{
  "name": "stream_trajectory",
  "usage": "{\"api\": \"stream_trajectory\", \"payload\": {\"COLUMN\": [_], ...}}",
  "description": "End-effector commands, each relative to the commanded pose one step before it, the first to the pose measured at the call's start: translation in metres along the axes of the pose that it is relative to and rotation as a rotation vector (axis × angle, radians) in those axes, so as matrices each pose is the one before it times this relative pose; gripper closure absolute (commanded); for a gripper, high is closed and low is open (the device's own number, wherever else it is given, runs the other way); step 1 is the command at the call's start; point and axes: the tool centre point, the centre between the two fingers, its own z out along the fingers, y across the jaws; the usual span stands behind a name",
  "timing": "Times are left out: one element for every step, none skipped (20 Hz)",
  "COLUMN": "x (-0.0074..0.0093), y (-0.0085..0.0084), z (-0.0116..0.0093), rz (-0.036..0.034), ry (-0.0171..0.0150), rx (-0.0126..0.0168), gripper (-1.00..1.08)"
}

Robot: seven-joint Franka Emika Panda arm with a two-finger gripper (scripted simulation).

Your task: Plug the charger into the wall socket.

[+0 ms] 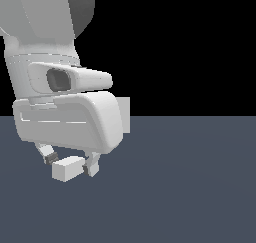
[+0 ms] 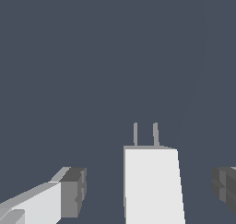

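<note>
Plain unlabelled charger [image 2: 152, 186] between spread jaws, pads apart from it, prongs [image 2: 145, 134] outward

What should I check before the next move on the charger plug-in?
1. Charger between the pincer fingers: ok.
2. Finger pads touching charger: not ok; the wrist view shows gaps on both sides.
3. Prongs visible and straight: ok; two grey prongs point away from the wrist camera.
4. Wall socket located: cannot tell; only a white edge peeks out behind the arm in the exterior view.
5. Prongs lined up with socket holes: cannot tell.
6. Charger lifted off the floor: cannot tell.
</note>
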Motion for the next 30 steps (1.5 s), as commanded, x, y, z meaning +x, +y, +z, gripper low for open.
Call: {"api": "stream_trajectory", "payload": {"x": [-0.00109, -0.00026, -0.00001, -0.00005, 0.00000, 0.00000, 0.00000, 0.00000, 0.00000, 0.00000, 0.00000, 0.00000, 0.00000, 0.00000, 0.00010, 0.00028, 0.00031, 0.00049, 0.00068, 0.00087, 0.00106, 0.00125, 0.00144, 0.00162, 0.00180, 0.00198, 0.00215, 0.00231, 0.00248, 0.00263], "y": [-0.00046, -0.00008, 0.00013, -0.00002, 0.00000, 0.00000, 0.00000, 0.00000, 0.00000, 0.00000, 0.00000, 0.00000, 0.00000, 0.00000, -0.00011, 0.00032, 0.00014, 0.00030, 0.00041, 0.00052, 0.00064, 0.00076, 0.00087, 0.00098, 0.00108, 0.00118, 0.00128, 0.00137, 0.00147, 0.00155], "z": [0.00578, 0.00119, 0.00069, 0.00024, 0.00000, 0.00000, 0.00000, 0.00000, 0.00000, 0.00000, 0.00000, 0.00000, 0.00000, 0.00000, 0.00003, -0.00002, -0.00045, -0.00036, -0.00049, -0.00063, -0.00077, -0.00090, -0.00103, -0.00116, -0.00129, -0.00142, -0.00154, -0.00165, -0.00176, -0.00187], "rz": [0.00034, 0.00000, 0.00039, 0.00000, 0.00000, 0.00000, 0.00000, 0.00000, 0.00000, 0.00000, 0.00000, 0.00000, 0.00000, 0.00000, 0.00000, 0.00000, -0.00179, -0.00293, -0.00409, -0.00525, -0.00638, -0.00749, -0.00858, -0.00967, -0.01074, -0.01176, -0.01276, -0.01373, -0.01464, -0.01553], "ry": [0.00071, 0.00000, 0.00021, 0.00000, 0.00000, 0.00000, 0.00000, 0.00000, 0.00000, 0.00000, 0.00000, 0.00000, 0.00000, 0.00000, 0.00000, 0.00000, 0.00043, 0.00009, 0.00012, 0.00015, 0.00018, 0.00021, 0.00024, 0.00026, 0.00029, 0.00031, 0.00033, 0.00035, 0.00036, 0.00037], "rx": [0.00077, 0.00000, -0.00021, 0.00000, 0.00000, 0.00000, 0.00000, 0.00000, 0.00000, 0.00000, 0.00000, 0.00000, 0.00000, 0.00000, 0.00000, 0.00000, 0.00065, 0.00068, 0.00095, 0.00122, 0.00148, 0.00174, 0.00199, 0.00225, 0.00249, 0.00273, 0.00296, 0.00318, 0.00339, 0.00360], "gripper": [-0.92, -0.92, -0.92, -0.92, 1.08, 1.08, 1.08, 1.08, 1.08, 1.08, 1.08, 1.08, 1.08, 1.08, 1.08, 1.08, 1.08, 1.08, 1.08, 1.08, 1.08, 1.08, 1.08, 1.08, 1.08, 1.08, 1.08, 1.08, 1.08, 1.08]}}
